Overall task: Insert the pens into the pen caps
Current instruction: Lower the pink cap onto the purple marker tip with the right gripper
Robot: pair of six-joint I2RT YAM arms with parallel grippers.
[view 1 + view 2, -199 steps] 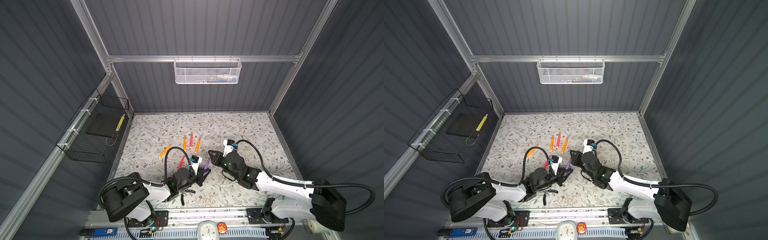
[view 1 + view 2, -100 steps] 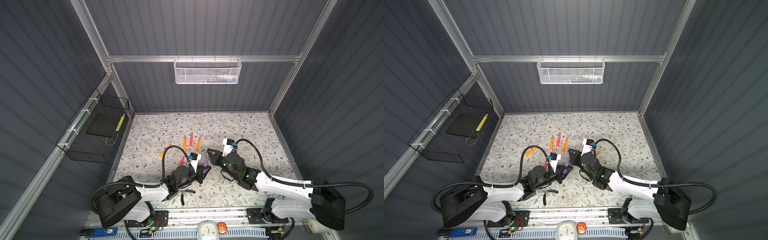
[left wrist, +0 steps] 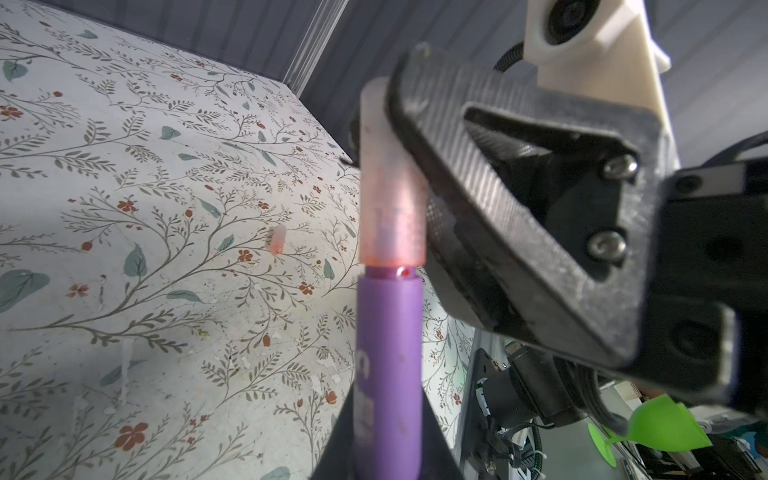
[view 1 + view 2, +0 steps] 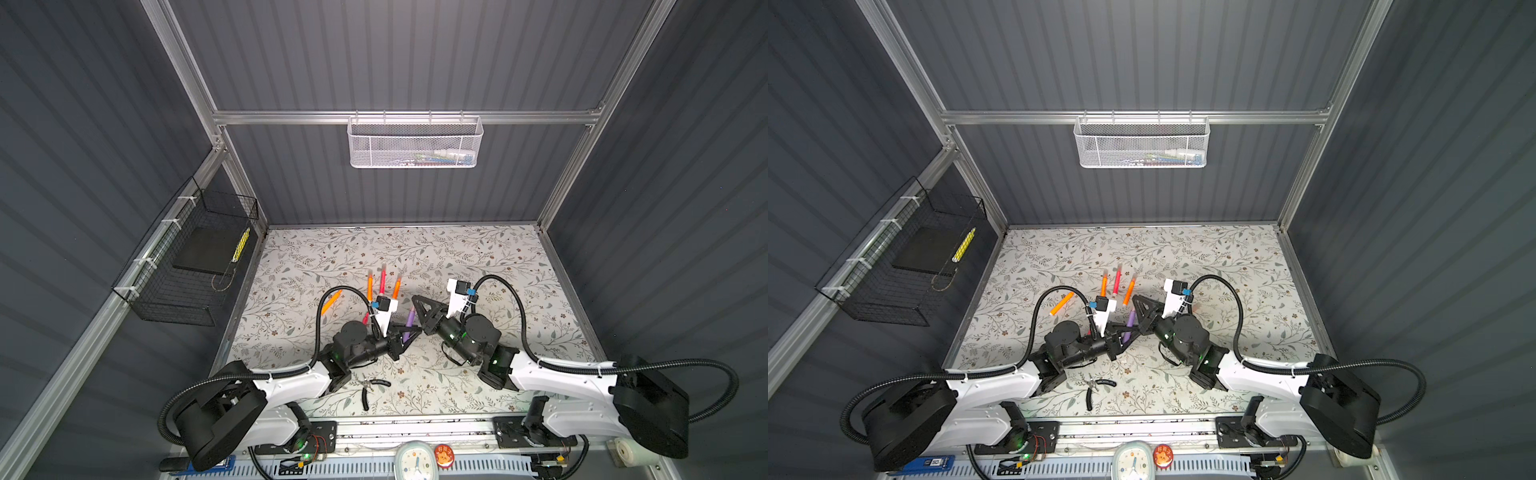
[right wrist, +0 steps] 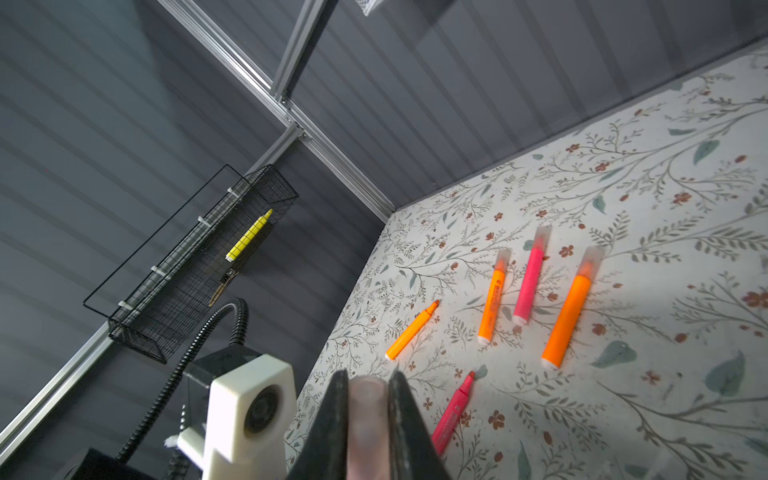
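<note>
My left gripper (image 3: 388, 436) is shut on a purple pen (image 3: 388, 353), which points up from its jaws. A translucent pink pen cap (image 3: 390, 208) sits over the pen's tip, its rim almost at the purple barrel. My right gripper (image 5: 368, 399) is shut on that cap (image 5: 368, 419). In both top views the two grippers meet at mid-table around the purple pen (image 4: 410, 319) (image 4: 1131, 319). On the table lie three capped pens: orange (image 5: 492, 303), pink (image 5: 530, 282) and orange (image 5: 569, 311). An orange pen (image 5: 411, 332) and a pink-red pen (image 5: 453, 411) are uncapped. One loose cap (image 3: 277, 240) lies on the table.
Black-handled pliers (image 4: 368, 388) lie near the table's front edge under the left arm. A black wire basket (image 4: 195, 257) holding a yellow pen hangs on the left wall. On the back wall hangs a white mesh basket (image 4: 415, 143).
The left arm has swung and carried the purple pen slightly toward the back, up to the right gripper's cap. The pliers by the front edge now show fully.
</note>
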